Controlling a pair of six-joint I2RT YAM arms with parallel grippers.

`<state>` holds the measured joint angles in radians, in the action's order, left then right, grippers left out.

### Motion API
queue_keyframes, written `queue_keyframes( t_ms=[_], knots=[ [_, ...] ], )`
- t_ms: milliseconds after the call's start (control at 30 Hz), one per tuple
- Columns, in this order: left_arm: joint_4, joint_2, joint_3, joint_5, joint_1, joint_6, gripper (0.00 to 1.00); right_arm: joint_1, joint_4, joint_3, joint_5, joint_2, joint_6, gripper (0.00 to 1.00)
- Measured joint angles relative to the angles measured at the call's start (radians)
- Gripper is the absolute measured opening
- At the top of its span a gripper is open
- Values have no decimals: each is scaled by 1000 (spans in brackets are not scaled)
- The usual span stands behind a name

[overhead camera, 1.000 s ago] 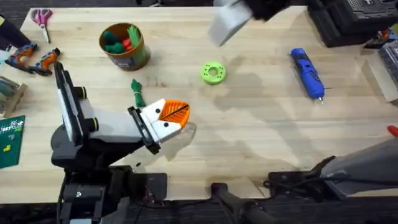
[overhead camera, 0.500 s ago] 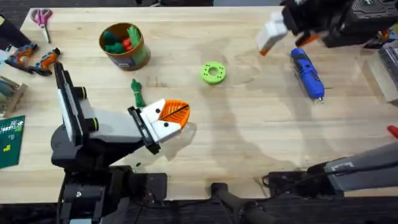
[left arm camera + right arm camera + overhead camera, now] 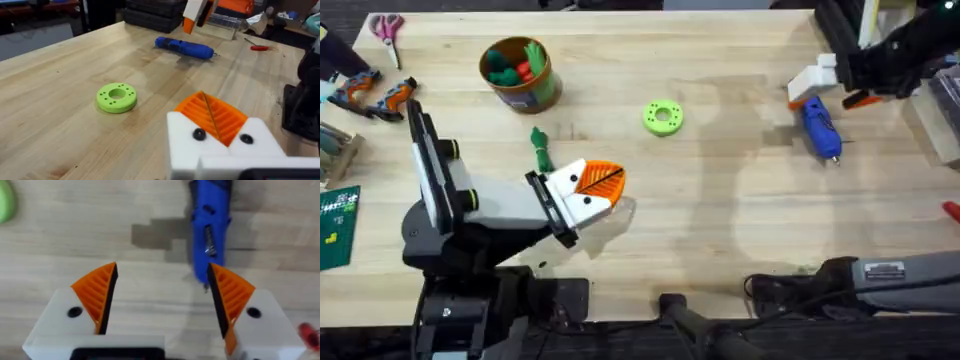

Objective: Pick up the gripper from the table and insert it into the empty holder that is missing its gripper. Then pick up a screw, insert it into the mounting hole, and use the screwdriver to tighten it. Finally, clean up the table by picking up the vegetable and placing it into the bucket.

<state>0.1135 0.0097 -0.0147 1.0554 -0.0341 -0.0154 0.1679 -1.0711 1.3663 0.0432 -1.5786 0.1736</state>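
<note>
While the table (image 3: 720, 230) carried the parts, the left end effector (image 3: 592, 190) rested at near left, fingers together, nothing visibly held. The right end effector (image 3: 162, 297) hovered at far right, wide open and empty, above the screwdriver (image 3: 817, 120). The bucket (image 3: 520, 72) stood far left, the green ring (image 3: 663, 117) mid-table.

Both grippers, left (image 3: 588, 190) and right (image 3: 162, 300), have white blocks, orange ribbed pads, apparently black screws.
</note>
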Motion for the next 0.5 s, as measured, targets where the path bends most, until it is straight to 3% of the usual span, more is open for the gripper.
queue_keyframes(
  t_ms=[200, 500],
  knots=[
    [0, 0, 0, 0, 0, 0, 9, 5, 111, 0, -81, -54, 130, 993],
    [0, 0, 0, 0, 0, 0, 9, 10, 210, 0, -99, -198, 210, 994]
  ],
)
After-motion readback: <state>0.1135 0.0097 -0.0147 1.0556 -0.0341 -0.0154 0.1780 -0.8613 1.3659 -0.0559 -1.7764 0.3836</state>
